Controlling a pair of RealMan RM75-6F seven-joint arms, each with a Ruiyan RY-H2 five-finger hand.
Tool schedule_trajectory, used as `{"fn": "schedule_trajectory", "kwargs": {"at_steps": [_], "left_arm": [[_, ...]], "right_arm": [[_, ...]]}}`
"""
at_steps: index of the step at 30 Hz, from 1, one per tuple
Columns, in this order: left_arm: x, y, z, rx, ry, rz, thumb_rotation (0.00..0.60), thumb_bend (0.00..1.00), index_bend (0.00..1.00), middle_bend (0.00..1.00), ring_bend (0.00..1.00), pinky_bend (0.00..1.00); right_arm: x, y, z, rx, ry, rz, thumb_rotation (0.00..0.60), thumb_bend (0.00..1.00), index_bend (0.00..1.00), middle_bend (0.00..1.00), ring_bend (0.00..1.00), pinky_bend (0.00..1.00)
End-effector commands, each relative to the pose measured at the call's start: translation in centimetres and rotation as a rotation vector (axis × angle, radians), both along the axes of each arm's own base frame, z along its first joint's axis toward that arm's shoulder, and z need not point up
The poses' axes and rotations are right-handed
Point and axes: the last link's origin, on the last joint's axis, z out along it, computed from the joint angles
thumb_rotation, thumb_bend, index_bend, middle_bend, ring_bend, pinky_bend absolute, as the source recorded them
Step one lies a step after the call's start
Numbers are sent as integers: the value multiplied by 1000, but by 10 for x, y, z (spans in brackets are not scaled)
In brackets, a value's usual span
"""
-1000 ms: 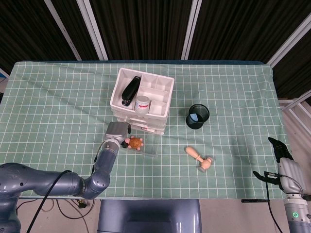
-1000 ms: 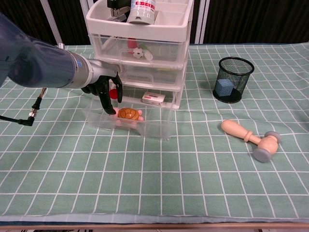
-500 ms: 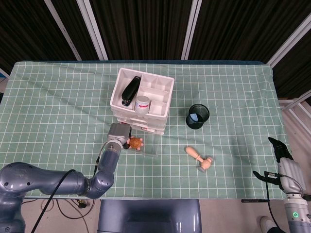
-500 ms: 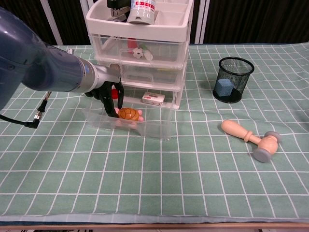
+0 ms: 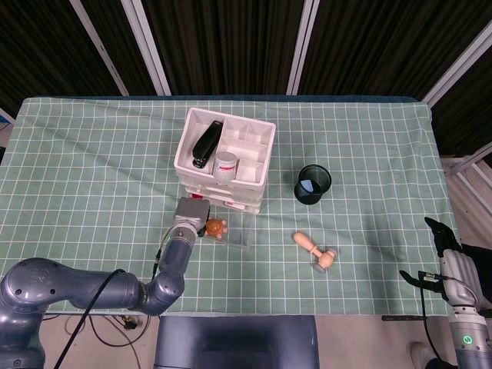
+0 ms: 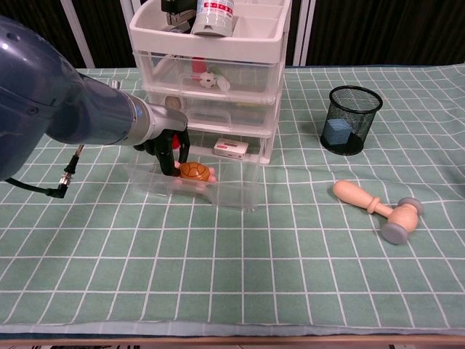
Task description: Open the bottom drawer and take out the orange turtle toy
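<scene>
The white drawer unit point(image 5: 224, 157) point(image 6: 211, 73) stands mid-table with its clear bottom drawer point(image 6: 195, 190) point(image 5: 231, 238) pulled out. The orange turtle toy point(image 6: 195, 172) point(image 5: 216, 227) lies inside that drawer. My left hand point(image 6: 168, 144) point(image 5: 191, 214) reaches down into the drawer, and its dark fingers point(image 6: 178, 154) curl against the turtle's left side. Whether they pinch it is hidden. The turtle still rests on the drawer floor. My right hand point(image 5: 448, 257) hangs beyond the table's right front corner, fingers apart and holding nothing.
A black mesh cup point(image 6: 354, 120) point(image 5: 312, 184) stands right of the drawers. A wooden toy hammer point(image 6: 374, 209) point(image 5: 316, 251) lies in front of it. A small white box point(image 6: 232, 149) sits at the back of the open drawer. The top tray holds a stapler point(image 5: 206, 144) and a jar point(image 5: 225, 164).
My left hand has slid right and lower into the drawer, its fingers going from hanging beside the turtle to curling against it. The turtle has barely shifted. The right hand has not moved.
</scene>
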Motion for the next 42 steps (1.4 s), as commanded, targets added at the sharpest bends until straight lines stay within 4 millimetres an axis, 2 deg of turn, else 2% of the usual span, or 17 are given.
{"fn": "schedule_trajectory", "kwargs": {"at_steps": [1, 9, 14, 20, 25, 29, 31, 33, 38, 42], "left_arm": [[5, 0, 6, 20, -18, -21, 600, 447, 573, 1000, 1000, 1000], [21, -7, 36, 76, -87, -106, 600, 447, 576, 1000, 1000, 1000], [22, -18, 58, 99, -128, -133, 600, 446, 577, 1000, 1000, 1000], [3, -44, 86, 101, -145, -136, 600, 446, 577, 1000, 1000, 1000], [-24, -69, 102, 80, -129, -111, 600, 446, 577, 1000, 1000, 1000], [-47, -84, 103, 64, -102, -90, 600, 446, 577, 1000, 1000, 1000], [-66, -94, 100, 44, -86, -44, 600, 446, 576, 1000, 1000, 1000], [-75, -98, 96, 37, -76, -30, 600, 446, 574, 1000, 1000, 1000], [-91, -106, 87, 24, -65, -8, 600, 441, 557, 1000, 1000, 1000], [-99, -109, 78, 10, -53, -4, 600, 369, 511, 1000, 1000, 1000]], "right_arm": [[0, 0, 0, 0, 0, 1, 600, 95, 0, 96, 0, 184], [0, 0, 0, -2, 2, 2, 600, 95, 0, 96, 0, 185], [-1, 1, 1, -5, 4, 1, 600, 95, 0, 96, 0, 184], [-1, 1, 1, -4, 8, 2, 600, 95, 0, 96, 0, 185], [0, 1, 0, -4, 9, 4, 600, 95, 0, 96, 0, 184], [0, 1, 0, -5, 8, 2, 600, 95, 0, 96, 0, 185], [0, 1, 1, -8, 10, 2, 600, 95, 0, 96, 0, 184], [0, 1, 1, -7, 11, 2, 600, 94, 0, 96, 0, 184], [0, 2, 1, -7, 17, 6, 600, 95, 0, 96, 0, 184], [0, 2, 1, -9, 18, 6, 600, 96, 0, 96, 0, 184]]}}
